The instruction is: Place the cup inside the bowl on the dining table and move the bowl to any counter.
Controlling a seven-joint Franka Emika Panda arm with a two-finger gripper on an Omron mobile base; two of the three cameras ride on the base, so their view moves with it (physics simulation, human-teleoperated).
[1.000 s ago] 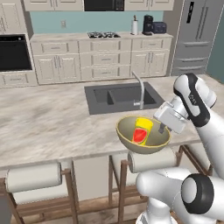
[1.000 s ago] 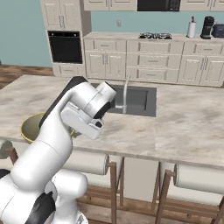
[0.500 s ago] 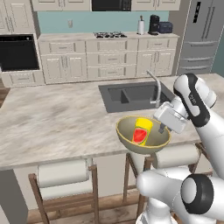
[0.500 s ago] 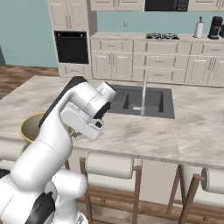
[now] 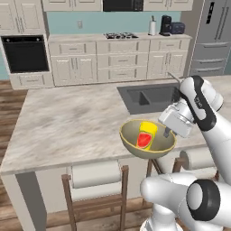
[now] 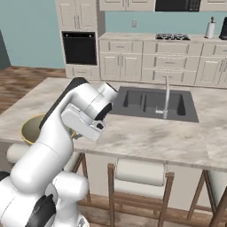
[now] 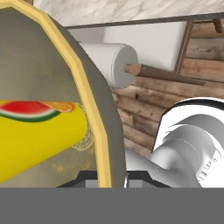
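The olive-tan bowl [image 5: 155, 146] hangs in the air at the near edge of the dining table [image 5: 67, 117], above the stools. My gripper [image 5: 168, 132] is shut on the bowl's right rim. The yellow cup [image 5: 146, 134] with its red patch lies on its side inside the bowl. In the hand view the bowl's rim [image 7: 94, 109] runs up between my fingertips, with the gripper [image 7: 105, 177] closed on it and the cup [image 7: 39, 135] to the left. In the right base view the bowl [image 6: 32, 129] shows at the left, half hidden behind my arm.
A dark sink [image 5: 149, 97] with a curved faucet [image 6: 166, 95] is set in the table. Stools [image 5: 97, 173] line its near edge. Across the wood floor the counter [image 5: 90, 38] runs over cream cabinets, with an oven [image 5: 25, 54] to its left and a fridge [image 5: 212, 36] to its right.
The whole scene has slid to the right in both base views, so the base has driven. The bowl with the cup stays in my grip in the same pose.
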